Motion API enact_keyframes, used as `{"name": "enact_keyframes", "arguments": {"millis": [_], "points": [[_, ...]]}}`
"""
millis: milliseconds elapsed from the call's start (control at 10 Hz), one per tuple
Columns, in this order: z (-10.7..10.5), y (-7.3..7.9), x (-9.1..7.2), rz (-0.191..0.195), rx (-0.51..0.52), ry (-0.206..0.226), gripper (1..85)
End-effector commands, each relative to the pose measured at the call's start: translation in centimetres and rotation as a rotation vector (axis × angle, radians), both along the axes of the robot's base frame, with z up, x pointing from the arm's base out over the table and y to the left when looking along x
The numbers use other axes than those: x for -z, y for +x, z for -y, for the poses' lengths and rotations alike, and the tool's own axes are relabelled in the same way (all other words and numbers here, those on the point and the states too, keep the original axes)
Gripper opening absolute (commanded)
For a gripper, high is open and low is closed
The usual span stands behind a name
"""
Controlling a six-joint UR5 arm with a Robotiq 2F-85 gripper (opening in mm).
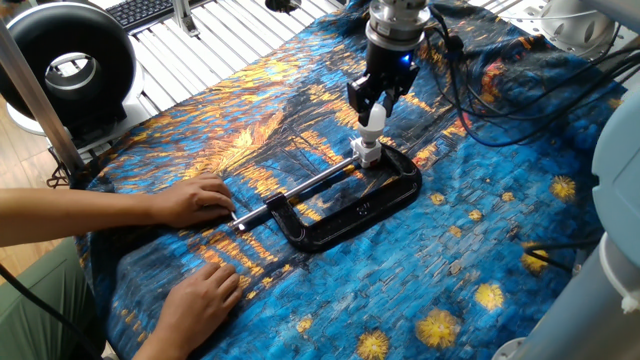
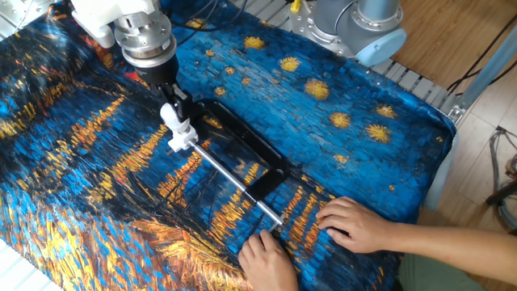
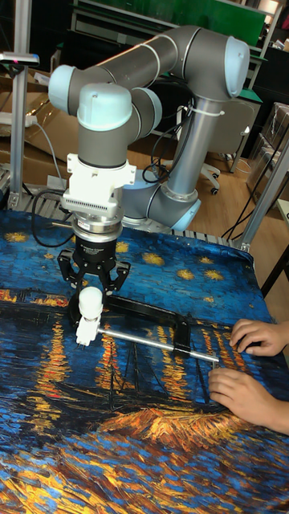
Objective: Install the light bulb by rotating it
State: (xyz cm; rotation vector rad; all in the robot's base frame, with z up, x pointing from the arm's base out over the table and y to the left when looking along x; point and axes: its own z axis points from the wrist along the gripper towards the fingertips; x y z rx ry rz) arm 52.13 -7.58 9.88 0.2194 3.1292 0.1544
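So that it can be turned, the light bulb (image 3: 90, 301) is clamped upright by the end effector (image 3: 91, 299) above the socket block (image 3: 84, 329), itself pinned in a C-clamp (image 1: 350, 205) steadied by two hands (image 1: 195, 198).

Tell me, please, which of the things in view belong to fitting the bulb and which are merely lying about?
Part of the job:
- light bulb, gripped in the gripper
- white socket block beneath it
- black C-clamp holding the block
- person's hands steadying the clamp screw

Just lying about:
- black ring-shaped device
- keyboard
- loose cables
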Motion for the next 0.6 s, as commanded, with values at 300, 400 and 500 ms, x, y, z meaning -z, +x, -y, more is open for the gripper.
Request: {"name": "enact_keyframes", "arguments": {"millis": [300,400,500], "points": [[-0.9,0.0,0.5,0.015,0.020,-0.055,24.3],[-1.3,-0.1,0.5,0.012,0.024,-0.063,24.0],[-1.7,-0.1,0.3,0.008,0.026,-0.057,24.0]]}}
